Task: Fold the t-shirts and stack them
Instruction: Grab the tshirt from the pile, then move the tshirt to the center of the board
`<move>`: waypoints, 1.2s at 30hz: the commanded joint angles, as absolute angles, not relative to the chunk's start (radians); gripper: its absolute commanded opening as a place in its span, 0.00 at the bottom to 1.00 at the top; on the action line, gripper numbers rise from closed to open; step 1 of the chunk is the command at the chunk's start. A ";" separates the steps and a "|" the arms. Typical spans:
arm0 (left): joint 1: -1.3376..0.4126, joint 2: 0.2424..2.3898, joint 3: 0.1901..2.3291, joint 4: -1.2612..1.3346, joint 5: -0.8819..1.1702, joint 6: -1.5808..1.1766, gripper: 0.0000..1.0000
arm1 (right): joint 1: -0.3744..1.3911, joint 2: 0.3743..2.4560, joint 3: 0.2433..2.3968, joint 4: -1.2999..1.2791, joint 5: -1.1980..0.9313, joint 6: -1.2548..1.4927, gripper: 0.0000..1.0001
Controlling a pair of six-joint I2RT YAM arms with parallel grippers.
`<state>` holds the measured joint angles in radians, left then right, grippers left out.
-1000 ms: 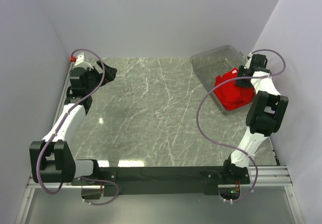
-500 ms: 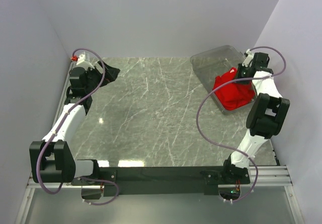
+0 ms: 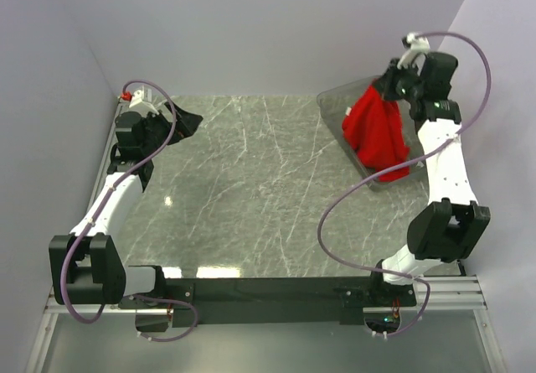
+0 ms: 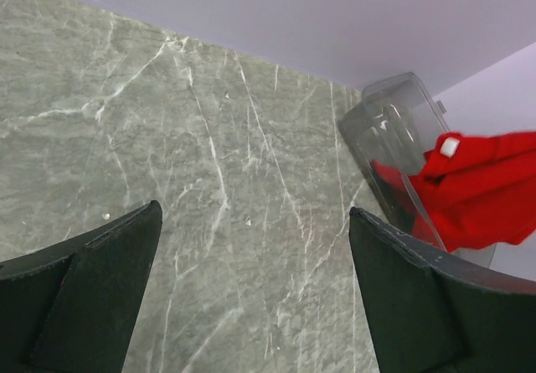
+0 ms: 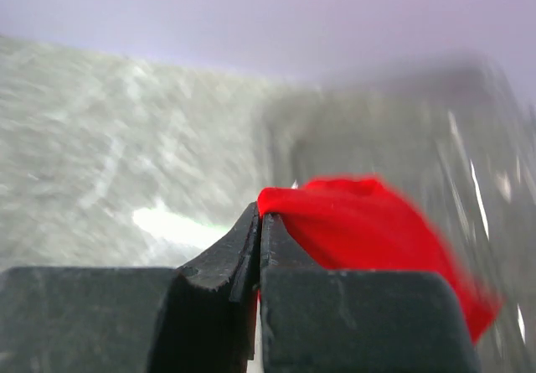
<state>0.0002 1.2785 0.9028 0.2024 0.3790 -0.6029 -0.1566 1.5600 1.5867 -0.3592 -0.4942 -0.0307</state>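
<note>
A bright red t-shirt point(image 3: 377, 130) hangs in a long bunch over the clear plastic bin point(image 3: 339, 105) at the back right, its lower end still down in the bin. My right gripper point(image 3: 387, 90) is raised above the bin and shut on the shirt's top edge; in the right wrist view the red t-shirt point(image 5: 368, 230) is pinched between the closed fingertips point(image 5: 260, 222). Far across the table at the back left, my left gripper point(image 3: 186, 122) stands open with nothing between its fingers point(image 4: 92, 297). From the left wrist the t-shirt point(image 4: 481, 197) shows partly in the bin point(image 4: 389, 126) and rising out over it.
The grey marble tabletop point(image 3: 251, 189) stretches between the two arms. Pale walls close in the back and both sides. The bin sits tilted near the right wall. A purple cable point(image 3: 335, 205) loops off the right arm over the table.
The right gripper has closed on the t-shirt in the bin and risen up and back, pulling the cloth out into a hanging bunch. The left arm has stayed put.
</note>
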 commanded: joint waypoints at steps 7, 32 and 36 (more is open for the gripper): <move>-0.002 1.209 0.897 0.233 0.347 -0.571 0.99 | 0.063 1.612 2.110 -0.235 -0.523 0.061 0.00; -0.002 0.810 0.882 -0.066 0.020 -0.457 0.99 | 0.520 1.673 1.871 -0.376 -0.462 -0.119 0.87; -0.002 0.851 0.874 -0.068 0.135 -0.479 0.99 | 0.488 1.672 1.810 -0.433 -0.509 -0.247 0.89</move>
<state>0.0002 0.8268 0.8536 -0.0505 0.0479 -0.4747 0.5163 1.7111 1.8301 -0.3901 -0.5049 -0.1268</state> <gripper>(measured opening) 0.994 0.884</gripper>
